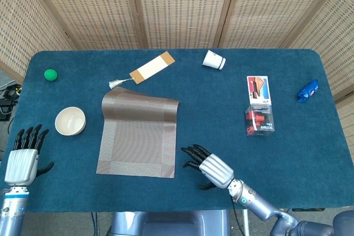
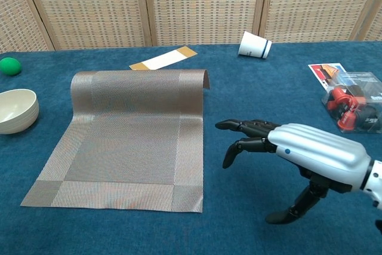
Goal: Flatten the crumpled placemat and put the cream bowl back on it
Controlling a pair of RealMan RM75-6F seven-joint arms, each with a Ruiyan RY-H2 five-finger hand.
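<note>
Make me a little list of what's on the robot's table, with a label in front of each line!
placemat: brown, near part flat, far edge curled up
cream bowl: on the table left of the placemat, not on it
right hand: open, over the table beside the placemat's near right corner
left hand: open, at the table's left edge, holding nothing
green ball: far left
paper cup: lying on its side at the back

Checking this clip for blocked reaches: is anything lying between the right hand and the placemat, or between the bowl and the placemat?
Nothing visible. The right hand hangs open just off the placemat's near right corner, with only bare table between. The bowl sits just left of the placemat, nothing between them.
</note>
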